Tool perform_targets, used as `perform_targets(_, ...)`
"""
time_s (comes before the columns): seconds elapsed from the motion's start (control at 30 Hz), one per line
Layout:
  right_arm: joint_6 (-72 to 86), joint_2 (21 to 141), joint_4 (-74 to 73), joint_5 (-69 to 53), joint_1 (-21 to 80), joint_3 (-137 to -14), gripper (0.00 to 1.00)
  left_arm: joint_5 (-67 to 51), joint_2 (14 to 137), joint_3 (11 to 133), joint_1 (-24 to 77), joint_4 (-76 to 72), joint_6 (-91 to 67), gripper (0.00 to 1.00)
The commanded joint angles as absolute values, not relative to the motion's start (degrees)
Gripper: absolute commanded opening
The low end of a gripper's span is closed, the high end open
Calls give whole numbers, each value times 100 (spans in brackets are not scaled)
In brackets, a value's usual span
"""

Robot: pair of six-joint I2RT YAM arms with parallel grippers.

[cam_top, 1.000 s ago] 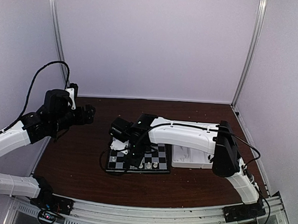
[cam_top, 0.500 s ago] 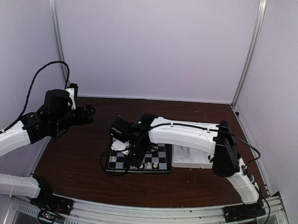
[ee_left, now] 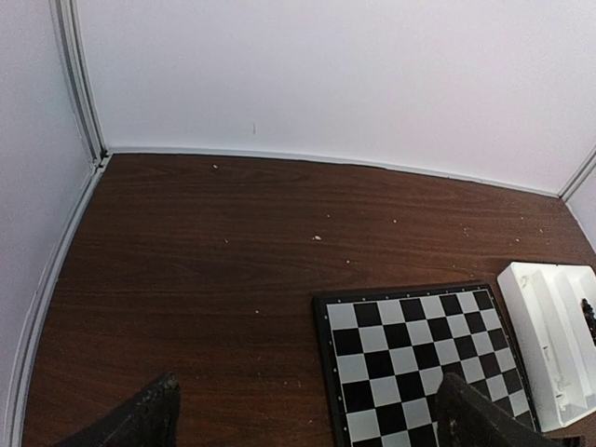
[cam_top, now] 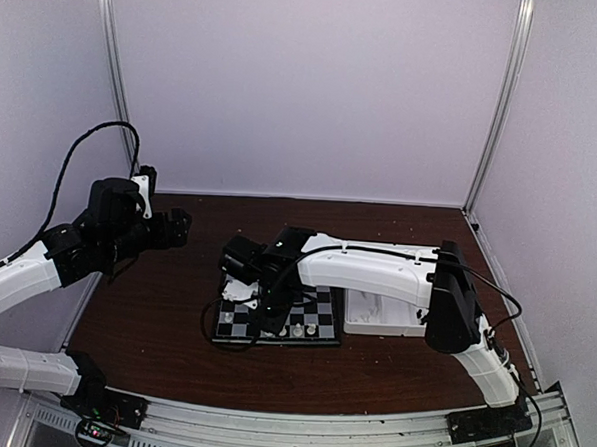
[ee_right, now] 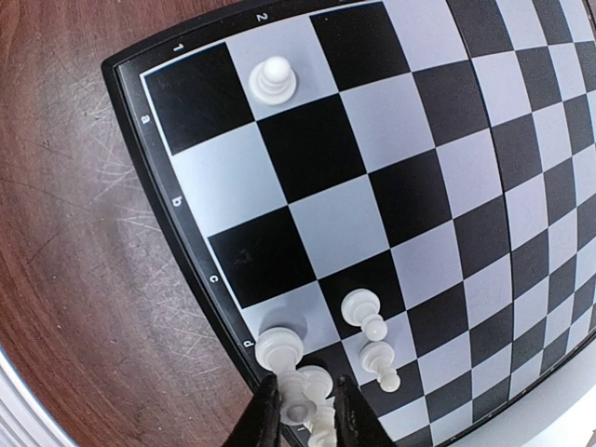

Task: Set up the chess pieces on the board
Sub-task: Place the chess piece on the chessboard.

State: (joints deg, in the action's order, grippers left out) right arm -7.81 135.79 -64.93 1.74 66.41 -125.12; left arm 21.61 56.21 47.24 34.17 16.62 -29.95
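The board (ee_right: 326,200) lies under my right gripper (ee_right: 305,386), which hangs low over the middle of its near edge. The black fingers (ee_right: 267,402) flank a white piece (ee_right: 303,405) at the rim, narrowly apart; I cannot see whether they press on it. A larger white piece (ee_right: 281,345) stands on the d square beside it. Two white pawns (ee_right: 361,309) stand just inboard, and a lone pawn (ee_right: 274,79) sits at the a end. My left gripper (ee_left: 307,424) is open and empty, raised at the far left (cam_top: 178,227), looking down on the board (ee_left: 419,363).
A white two-compartment tray (cam_top: 379,313) lies against the board's right edge, with a dark piece (ee_left: 589,312) in it. Brown tabletop (ee_left: 205,261) stretches left and behind the board. White walls with metal posts enclose the table.
None visible in the top view; both arms hold their places.
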Motion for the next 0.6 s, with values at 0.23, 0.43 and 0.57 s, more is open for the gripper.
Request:
perform_targets(0.23, -843, 13641, -6468, 189, 6671, -12671, 29, 2074, 5634, 4728, 3375, 1402, -2918, 96)
perform_targets(0.43, -843, 13626, -6410, 330, 6672, -12650, 26, 2073, 5629, 4713, 3375, 1406, -2918, 96)
perform_targets(0.57, -847, 13640, -6386, 332, 6671, -12647, 25, 2083, 5616, 4707, 3375, 1416, -2914, 96)
